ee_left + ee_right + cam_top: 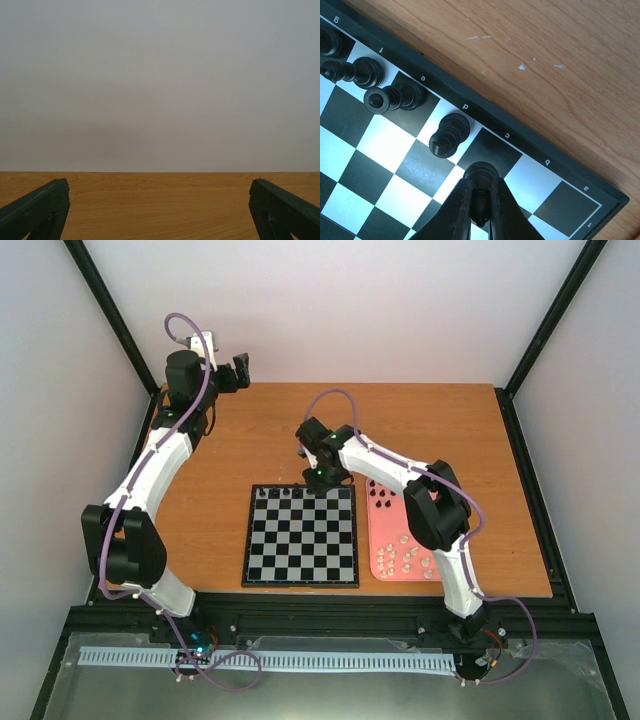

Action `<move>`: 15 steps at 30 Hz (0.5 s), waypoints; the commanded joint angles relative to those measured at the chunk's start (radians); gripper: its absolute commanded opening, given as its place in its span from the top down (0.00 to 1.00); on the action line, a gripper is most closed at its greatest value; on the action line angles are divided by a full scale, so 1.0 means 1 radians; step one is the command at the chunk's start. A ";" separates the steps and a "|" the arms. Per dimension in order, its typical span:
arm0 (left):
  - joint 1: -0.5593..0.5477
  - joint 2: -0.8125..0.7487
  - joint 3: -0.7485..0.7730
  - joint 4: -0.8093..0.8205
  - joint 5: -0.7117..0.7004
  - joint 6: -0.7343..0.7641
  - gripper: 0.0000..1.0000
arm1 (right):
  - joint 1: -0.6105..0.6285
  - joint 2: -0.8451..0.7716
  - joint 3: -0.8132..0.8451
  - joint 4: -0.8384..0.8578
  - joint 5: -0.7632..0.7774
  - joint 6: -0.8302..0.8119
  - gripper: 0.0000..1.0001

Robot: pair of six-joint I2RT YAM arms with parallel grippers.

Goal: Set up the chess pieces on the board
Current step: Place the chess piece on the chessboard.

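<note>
The board lies mid-table; its far edge fills the right wrist view. My right gripper is shut on a black chess piece, held over the dark square in column c of the back row. Several black pieces stand along that back row: one on column d, one on e, more to the left, also seen from above. My left gripper is open and empty, raised at the far left, away from the board.
A pink tray right of the board holds black pieces at its far end and cream-white pieces at its near end. Bare wooden table lies beyond the board. Black frame posts stand at the corners.
</note>
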 commanded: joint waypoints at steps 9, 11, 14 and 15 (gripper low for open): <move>-0.001 0.003 0.044 0.006 -0.001 0.003 0.00 | 0.011 0.053 0.039 0.001 0.029 0.002 0.97; 0.000 0.004 0.044 0.005 -0.003 0.003 0.00 | 0.011 0.057 0.045 0.004 0.031 0.000 0.97; -0.001 0.005 0.044 0.006 -0.003 0.003 0.00 | 0.010 0.066 0.057 -0.004 0.048 -0.003 0.97; -0.001 0.005 0.045 0.006 -0.004 0.003 0.00 | 0.010 0.067 0.056 -0.005 0.048 -0.002 0.97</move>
